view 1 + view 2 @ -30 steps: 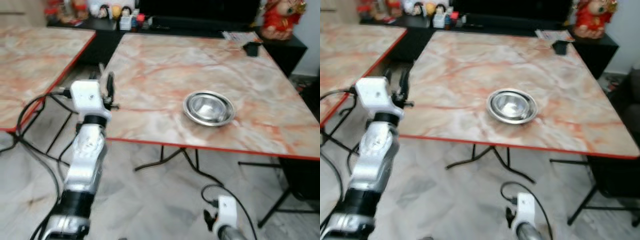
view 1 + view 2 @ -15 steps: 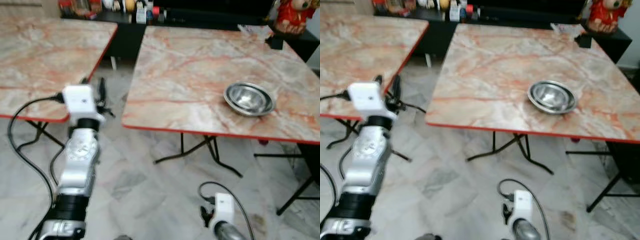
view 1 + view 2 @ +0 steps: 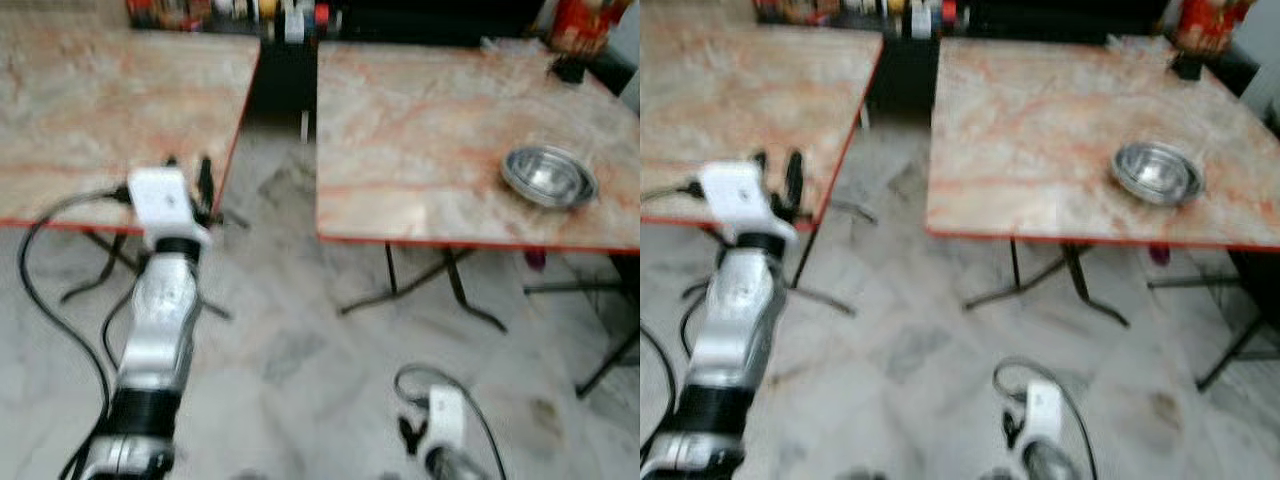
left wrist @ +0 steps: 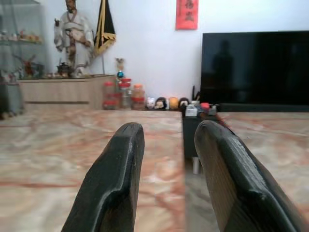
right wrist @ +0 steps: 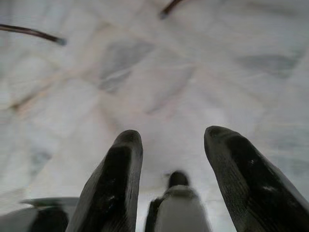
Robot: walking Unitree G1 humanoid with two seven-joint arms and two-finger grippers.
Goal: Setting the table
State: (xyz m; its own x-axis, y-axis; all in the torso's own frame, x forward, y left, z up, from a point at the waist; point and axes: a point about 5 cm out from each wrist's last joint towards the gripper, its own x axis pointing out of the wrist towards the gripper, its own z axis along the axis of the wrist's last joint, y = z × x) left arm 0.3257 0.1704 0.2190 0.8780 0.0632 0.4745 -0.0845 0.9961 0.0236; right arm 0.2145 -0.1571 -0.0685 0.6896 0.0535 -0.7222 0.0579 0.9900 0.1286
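Steel bowl (image 3: 548, 177) sits on rt table (image 3: 420, 130); both grippers spread, empty, L gripper (image 4: 169, 188) raised, R gripper (image 5: 169, 188) hanging. Step: walking btwn tables; next, likely fetch tableware.

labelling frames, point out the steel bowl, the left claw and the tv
round steel bowl (image 3: 548, 177), left eye view, inner base
left claw (image 4: 166, 159), left wrist view, gap between open fingertips
black flat tv (image 4: 256, 67), left wrist view, screen centre

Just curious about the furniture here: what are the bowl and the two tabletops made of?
The bowl looks like bare metal, likely stainless steel: silvery, shiny, with bright reflections. The two tabletops show a pinkish marble pattern with a thin red edge; whether real stone or a printed laminate cannot be told, though the thin edge suggests laminate.
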